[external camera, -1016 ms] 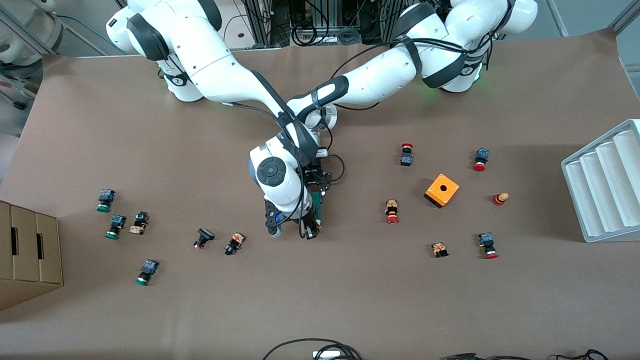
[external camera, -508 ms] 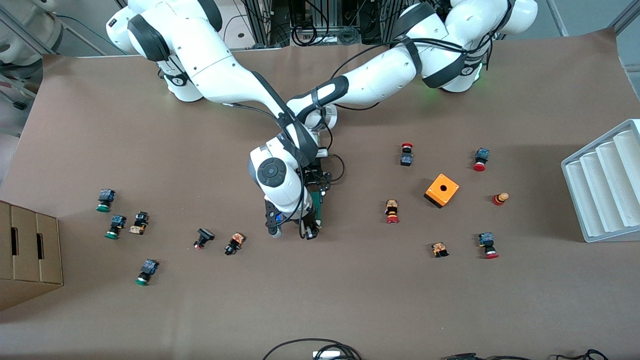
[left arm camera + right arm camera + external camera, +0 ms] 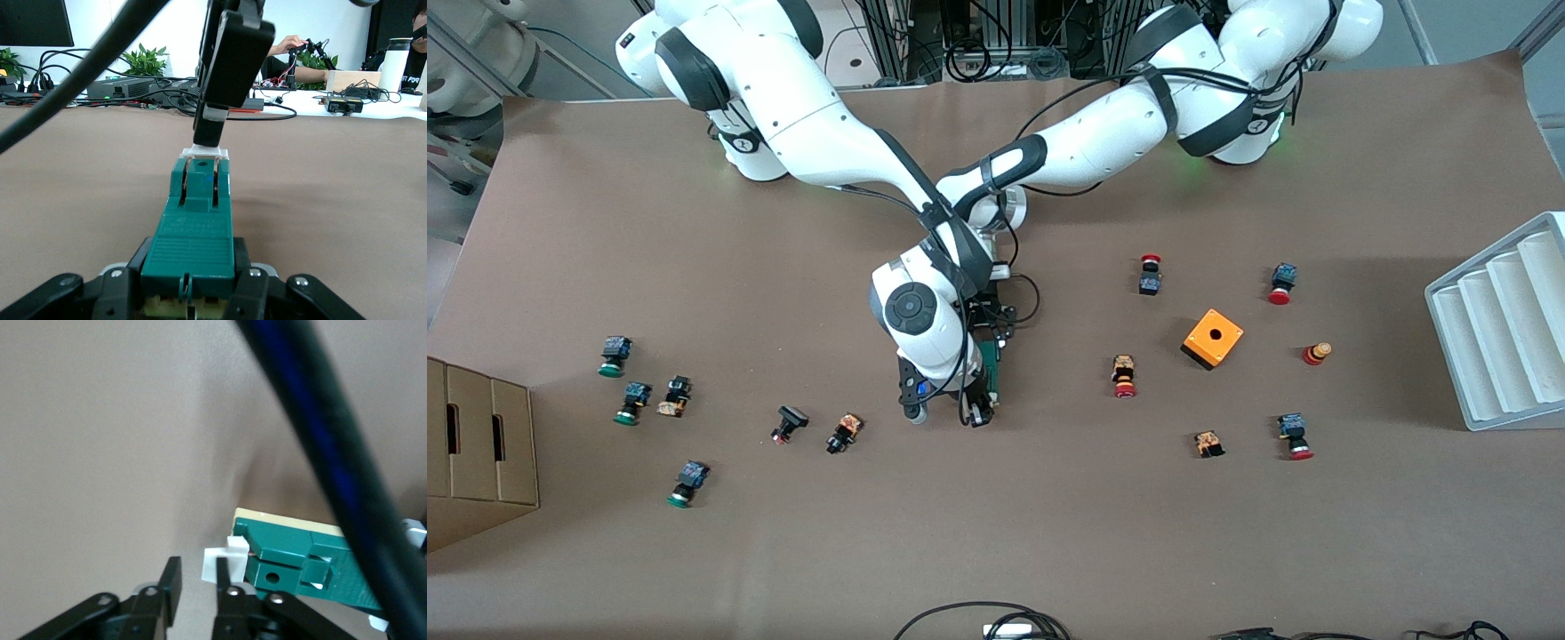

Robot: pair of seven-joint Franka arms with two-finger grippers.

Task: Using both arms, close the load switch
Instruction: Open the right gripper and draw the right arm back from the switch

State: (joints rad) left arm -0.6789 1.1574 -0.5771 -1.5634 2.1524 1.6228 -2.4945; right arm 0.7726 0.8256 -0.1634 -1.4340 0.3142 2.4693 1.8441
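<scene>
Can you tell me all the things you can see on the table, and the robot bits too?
green rectangular load switch with a white sliding piece: one, green, middle of the table
orange box with a round hole: one, orange, toward the left arm's end
small push buttons: twelve, red, green or dark caps, six toward each end
brown cardboard box: one, brown, at the right arm's end
white stepped tray: one, white, at the left arm's end
left gripper: one, black, shut on the load switch
right gripper: one, black, fingers slightly apart, at the white sliding piece
</scene>
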